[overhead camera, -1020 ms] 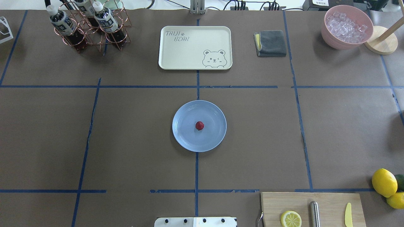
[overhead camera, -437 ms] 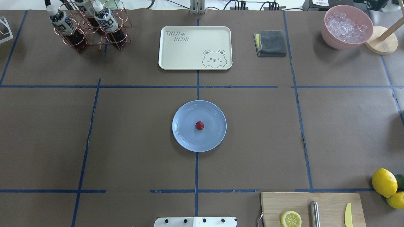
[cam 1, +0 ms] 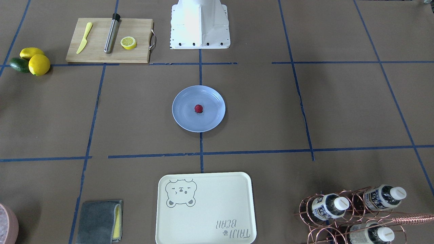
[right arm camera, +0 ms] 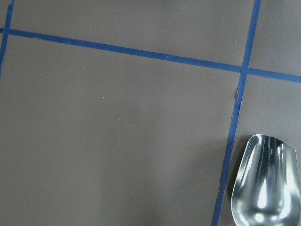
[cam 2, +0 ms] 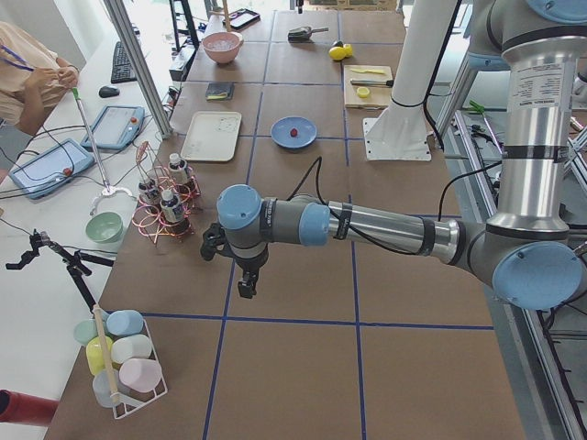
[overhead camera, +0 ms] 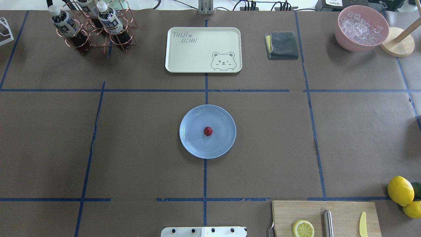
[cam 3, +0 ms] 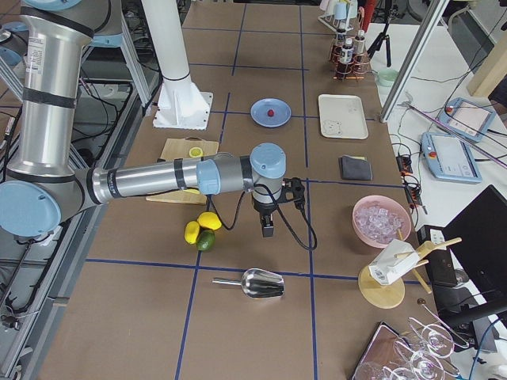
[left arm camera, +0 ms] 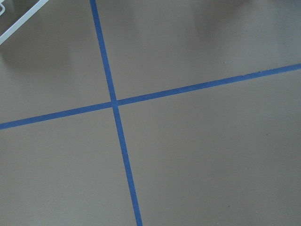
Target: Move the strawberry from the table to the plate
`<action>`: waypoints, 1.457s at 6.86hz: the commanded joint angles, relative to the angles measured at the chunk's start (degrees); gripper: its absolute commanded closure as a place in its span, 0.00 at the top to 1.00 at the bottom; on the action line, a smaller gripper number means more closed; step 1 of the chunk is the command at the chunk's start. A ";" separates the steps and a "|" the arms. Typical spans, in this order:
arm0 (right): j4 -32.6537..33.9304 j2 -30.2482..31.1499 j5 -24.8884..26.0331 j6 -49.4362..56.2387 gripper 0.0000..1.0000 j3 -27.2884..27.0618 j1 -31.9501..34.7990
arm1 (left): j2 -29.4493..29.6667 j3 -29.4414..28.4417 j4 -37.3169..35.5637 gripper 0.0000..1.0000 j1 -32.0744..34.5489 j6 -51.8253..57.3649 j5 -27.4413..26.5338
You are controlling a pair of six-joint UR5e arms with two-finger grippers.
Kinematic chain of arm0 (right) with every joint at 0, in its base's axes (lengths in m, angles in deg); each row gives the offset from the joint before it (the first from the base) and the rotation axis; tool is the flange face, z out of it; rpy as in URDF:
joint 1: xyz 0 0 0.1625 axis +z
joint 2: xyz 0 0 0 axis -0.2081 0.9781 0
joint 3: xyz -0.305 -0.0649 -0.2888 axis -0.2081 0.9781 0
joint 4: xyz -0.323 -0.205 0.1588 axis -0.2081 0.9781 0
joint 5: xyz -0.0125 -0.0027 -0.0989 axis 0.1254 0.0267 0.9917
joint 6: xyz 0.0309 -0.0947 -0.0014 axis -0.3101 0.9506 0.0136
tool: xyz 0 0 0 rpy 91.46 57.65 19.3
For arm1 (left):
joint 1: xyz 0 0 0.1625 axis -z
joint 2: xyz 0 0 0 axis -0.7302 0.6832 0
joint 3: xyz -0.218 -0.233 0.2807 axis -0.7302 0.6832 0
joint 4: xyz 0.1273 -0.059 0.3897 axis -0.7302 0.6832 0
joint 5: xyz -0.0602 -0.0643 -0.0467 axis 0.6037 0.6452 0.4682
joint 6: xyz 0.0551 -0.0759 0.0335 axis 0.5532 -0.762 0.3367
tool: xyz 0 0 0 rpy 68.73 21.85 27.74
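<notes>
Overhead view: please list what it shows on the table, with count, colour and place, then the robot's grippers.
strawberry: one, dark red, on the plate's middle
plate: one, light blue, table centre
tray: one, cream, far centre
cloth: one, grey, right of the tray
bowl: one, pink, with ice, far right
wooden stand: one, pale, beside the bowl
bottles: three, dark, in copper rack, far left
cutting board: one, wooden, near right, under half lemon, metal rod, yellow knife
lemons: two, yellow, near right edge, beside green fruit
robot base: one, white, near centre
left gripper: one, dark, over bare table, state unclear
right gripper: one, dark, near metal scoop, state unclear
</notes>
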 commanded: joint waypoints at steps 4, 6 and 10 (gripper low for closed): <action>0.27 -3.78 -0.16 0.34 1.00 3.37 0.11 | -0.42 0.59 -0.66 1.00 0.90 -0.81 0.07; 0.10 -3.52 -0.17 0.34 1.00 3.20 0.11 | -0.51 1.20 -0.66 1.00 0.99 -0.81 0.15; 0.19 -3.87 -0.16 0.25 1.00 3.80 0.02 | -0.33 2.43 0.13 1.00 0.81 -0.11 0.06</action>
